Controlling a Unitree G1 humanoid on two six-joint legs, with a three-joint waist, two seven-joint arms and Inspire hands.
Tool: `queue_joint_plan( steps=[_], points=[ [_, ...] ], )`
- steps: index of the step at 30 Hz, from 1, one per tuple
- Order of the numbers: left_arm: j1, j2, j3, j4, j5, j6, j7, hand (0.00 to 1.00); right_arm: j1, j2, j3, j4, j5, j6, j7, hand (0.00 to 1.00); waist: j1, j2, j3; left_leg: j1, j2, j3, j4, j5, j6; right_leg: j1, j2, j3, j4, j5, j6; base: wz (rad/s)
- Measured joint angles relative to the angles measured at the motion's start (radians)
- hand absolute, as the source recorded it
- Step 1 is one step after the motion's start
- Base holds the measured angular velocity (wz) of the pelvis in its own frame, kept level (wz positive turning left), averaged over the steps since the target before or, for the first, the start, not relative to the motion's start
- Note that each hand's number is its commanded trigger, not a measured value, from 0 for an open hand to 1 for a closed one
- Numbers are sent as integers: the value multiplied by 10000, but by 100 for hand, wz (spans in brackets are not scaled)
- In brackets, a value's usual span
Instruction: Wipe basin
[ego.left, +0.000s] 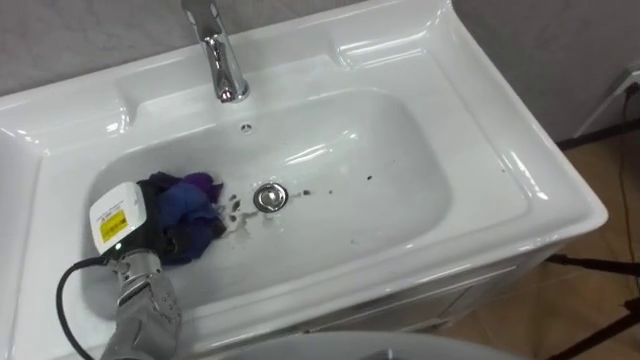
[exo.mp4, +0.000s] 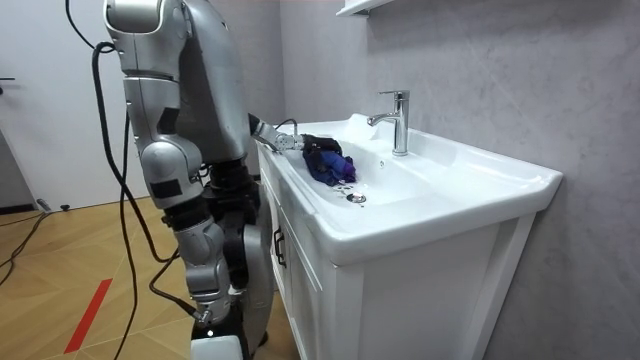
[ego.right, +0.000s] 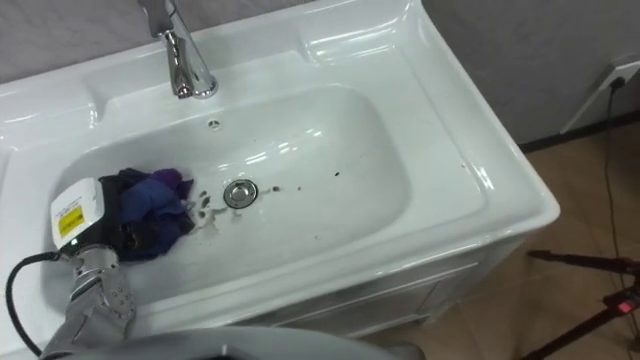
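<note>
Left hand (ego.left: 130, 228) lies against the blue cloth (ego.left: 190, 205) in the basin (ego.left: 400, 170); grip cannot be told.

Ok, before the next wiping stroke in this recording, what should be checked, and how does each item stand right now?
1. Cloth in the basin at the left hand: ok, it lies just left of the drain.
2. Hold on the cloth: cannot tell from these views.
3. Basin clean: not ok, dark specks remain right of the drain and close beside it.
4. Path from cloth to specks: ok, nothing lies between but the drain.
5. Faucet out of the stroke: ok, it stands on the rear rim, apart from the cloth.
</note>
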Motion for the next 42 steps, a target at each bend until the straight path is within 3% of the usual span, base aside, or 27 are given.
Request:
queue_joint_plan(
  steps=[7,10,12,16,22,32,38,42],
  points=[
    [-491,1,-186,-61,1362,567,-1109,100,-47,19,1,10,-944,269,90,0,-18,-31,56,-48,-1,14,7,-1,-1,-42,-11,14,-31,-14,10,2],
    [-759,24,-444,-293,1379,987,-1601,100,-76,12,165,7,-1033,272,103,0,-62,-29,96,-200,-20,-10,32,-1,0,-187,-31,0,12,-17,44,6],
    [-895,66,-587,-535,1375,1248,-2015,100,-92,23,231,-2,-1153,275,114,0,-104,-15,191,-240,-31,-14,40,0,2,-215,-40,-14,3,-1,60,5],
    [-1034,341,-708,-917,1368,1490,-2985,100,-99,71,210,-89,-1298,427,122,0,-292,18,221,-453,-43,-82,188,2,4,-350,-81,-164,10,17,52,7],
    [-1466,316,-821,-752,1363,1942,-3922,100,-185,71,177,5,-1655,614,102,0,-330,77,229,-449,-36,-37,192,2,3,-331,-70,-166,3,4,31,0],
    [-1821,305,-795,-1,1349,2052,-4044,100,309,50,-26,-400,-2160,831,109,0,-394,159,223,-229,-6,205,184,3,2,-286,-52,40,103,-14,13,-7],
    [-1852,322,-570,507,922,2040,-3851,100,613,79,-97,-434,-2221,877,99,0,-553,94,196,23,19,367,175,3,2,-141,-19,303,221,-58,14,-10],
    [-1851,313,-430,680,508,1936,-3420,100,638,234,-106,-429,-2164,1076,41,0,-550,-76,169,134,36,453,169,3,2,-175,-9,344,352,-76,15,-2]
  ],
)
